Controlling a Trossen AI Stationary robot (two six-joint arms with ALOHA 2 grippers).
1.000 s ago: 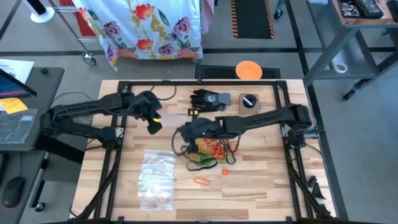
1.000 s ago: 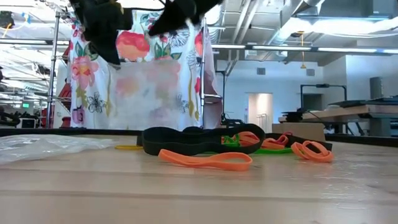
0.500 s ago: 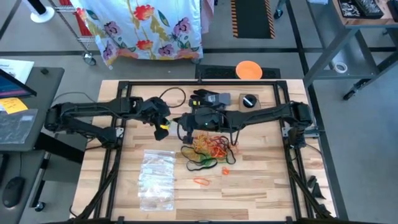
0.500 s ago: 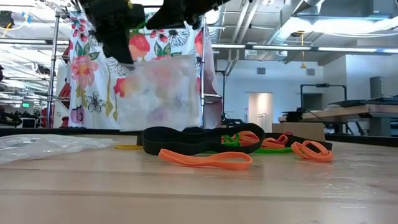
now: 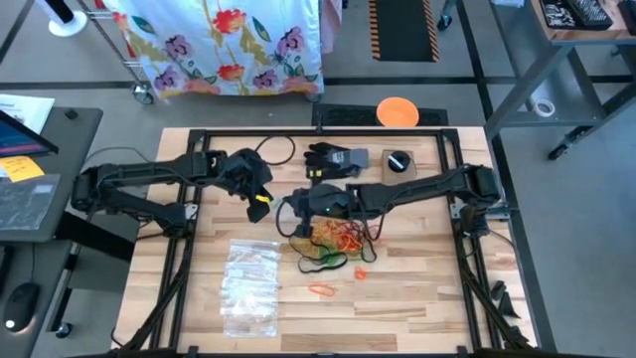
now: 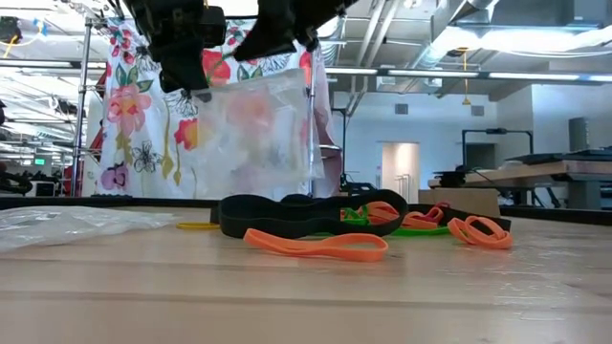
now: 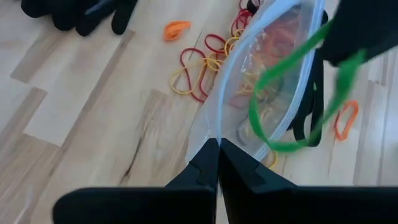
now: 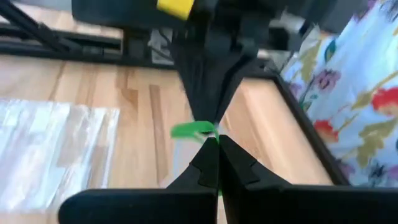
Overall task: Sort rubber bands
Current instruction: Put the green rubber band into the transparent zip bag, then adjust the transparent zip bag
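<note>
Bench: wooden top carrying a loose pile of rubber bands near its middle, with both arms raised over it.
Left tool: fingers pressed fully together, pinching one edge of a clear plastic bag that hangs in the air above the bench.
Right tool: fingers also fully together, nipping a green rubber band close to the left tool; in the left wrist view the green loop hangs at the mouth of the bag.
Bag contents: orange and yellow bands seem to show through the plastic; whether they are inside or behind it I cannot tell.
Rubber bands on bench: red, yellow and orange loops in the pile, a black band at its near side, one orange band apart toward the front.
Other bags: pile of clear plastic bags lying flat, left of the bands.
Glove: black glove at the far side of the bench.
</note>
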